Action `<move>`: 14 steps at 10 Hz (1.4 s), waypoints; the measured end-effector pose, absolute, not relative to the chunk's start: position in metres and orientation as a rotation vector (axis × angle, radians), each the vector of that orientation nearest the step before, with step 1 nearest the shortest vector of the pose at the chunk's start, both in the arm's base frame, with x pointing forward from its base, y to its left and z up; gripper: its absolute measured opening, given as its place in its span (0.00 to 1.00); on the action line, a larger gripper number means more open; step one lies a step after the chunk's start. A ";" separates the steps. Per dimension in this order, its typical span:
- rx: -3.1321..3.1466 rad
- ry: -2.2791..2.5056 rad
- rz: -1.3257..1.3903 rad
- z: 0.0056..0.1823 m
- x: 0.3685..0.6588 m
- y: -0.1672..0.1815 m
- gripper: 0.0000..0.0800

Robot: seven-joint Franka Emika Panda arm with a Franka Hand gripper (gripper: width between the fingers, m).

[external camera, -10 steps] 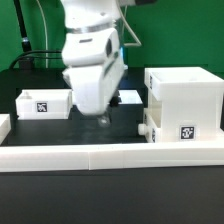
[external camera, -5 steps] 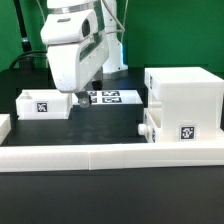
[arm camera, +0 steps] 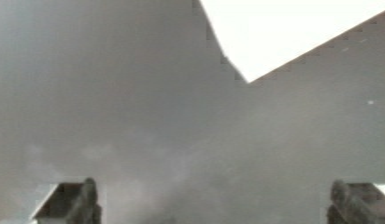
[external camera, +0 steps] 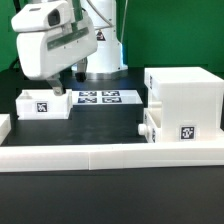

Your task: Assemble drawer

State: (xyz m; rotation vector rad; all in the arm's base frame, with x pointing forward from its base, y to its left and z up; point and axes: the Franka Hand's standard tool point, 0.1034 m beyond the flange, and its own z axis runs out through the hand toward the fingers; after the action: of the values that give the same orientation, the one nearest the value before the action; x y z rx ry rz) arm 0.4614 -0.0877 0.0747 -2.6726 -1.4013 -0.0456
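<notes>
Gripper (external camera: 60, 86) has swung away from the housing (external camera: 186, 92) toward the exterior view's left since half a second ago, uncovering the marker board (external camera: 101, 97), and now hangs over the loose tray (external camera: 42, 103). Its fingertips show plainly against the white tray and the dark table, but whether they touch that tray can't be told. In the wrist view the gripper (arm camera: 215, 202) has its fingers (arm camera: 68, 201) spread wide with nothing between them, only blurred grey surface. A white wedge (arm camera: 299, 35) is cut off at the frame edge there; can't tell what it is. The loose tray sits well apart from the housing, on the exterior view's left of it, tag (external camera: 42, 107) facing the camera. The marker board lies flat between the two, in front of the arm's base. The second tray (external camera: 172, 128) is at the foot of the housing, touching it, with its knob (external camera: 143, 128) poking toward the exterior view's left; how far it sits inside is unclear. The low border wall (external camera: 110, 153) runs in front of the housing, across the black table (external camera: 110, 125).
</notes>
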 end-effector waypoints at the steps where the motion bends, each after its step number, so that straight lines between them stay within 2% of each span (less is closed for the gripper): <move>1: -2.742 -1.263 -0.037 0.077 0.461 -0.087 0.81; 6: -2.896 -0.851 -0.014 0.075 0.460 -0.088 0.81; 8: -3.003 -0.587 -0.048 0.071 0.447 -0.098 0.81; 10: -3.036 -0.532 -0.075 0.069 0.436 -0.093 0.81; 14: -3.033 -0.533 -0.071 0.069 0.436 -0.093 0.81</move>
State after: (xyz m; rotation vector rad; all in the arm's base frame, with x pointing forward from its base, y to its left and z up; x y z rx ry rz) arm 0.4360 -0.0931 0.0687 -3.0331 -0.5332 -0.0710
